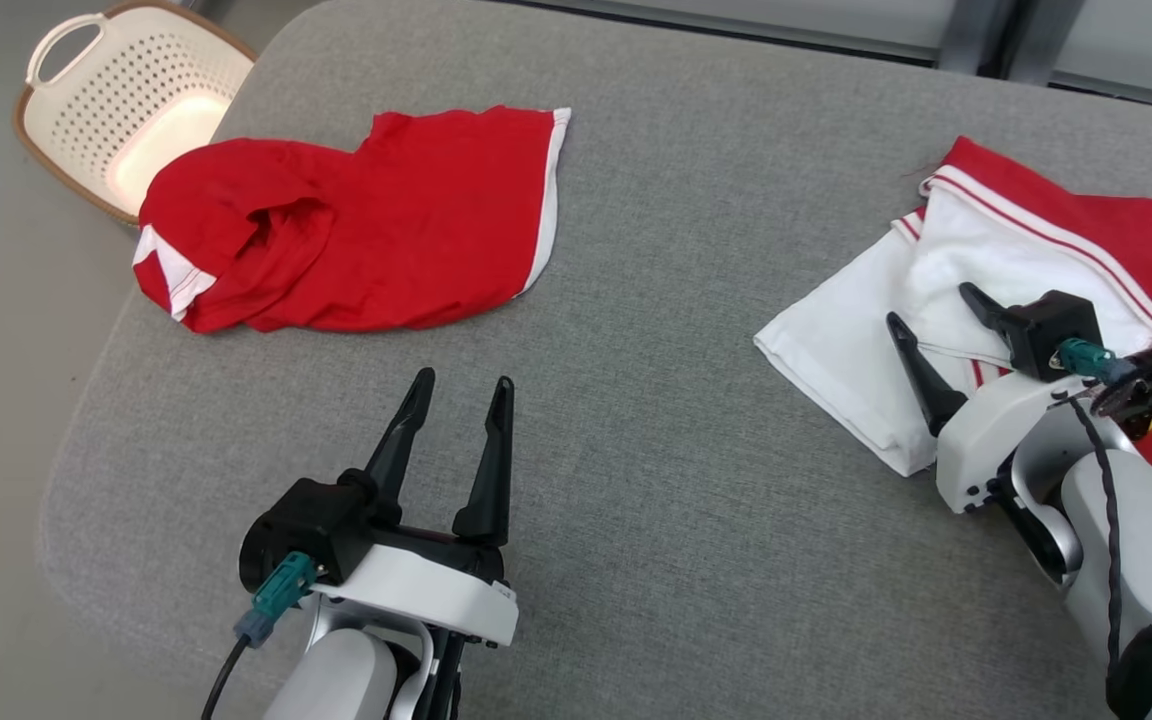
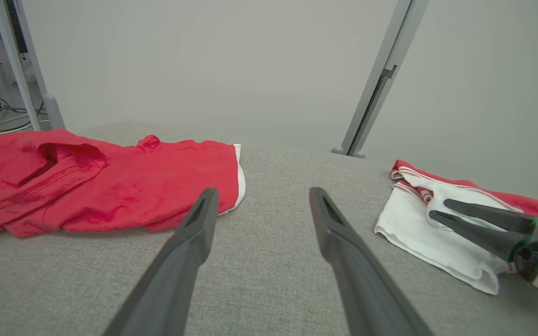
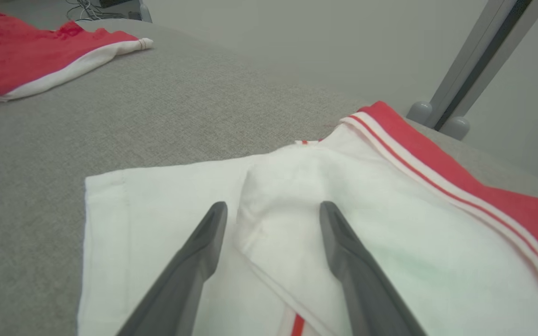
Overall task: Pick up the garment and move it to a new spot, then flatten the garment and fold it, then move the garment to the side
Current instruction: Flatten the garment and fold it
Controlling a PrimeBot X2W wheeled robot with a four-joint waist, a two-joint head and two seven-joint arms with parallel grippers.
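Observation:
A crumpled red garment with white trim lies at the far left of the grey padded table. A second garment, white and red, lies folded at the right edge. My left gripper is open over bare table, a short way in front of the red garment and not touching it. My right gripper is open just above the white part of the white and red garment, with a raised fold of cloth lying between its fingers, not pinched.
A cream perforated laundry basket sits on the floor off the table's far left corner. A grey metal post rises behind the table. Bare grey surface lies between the two garments.

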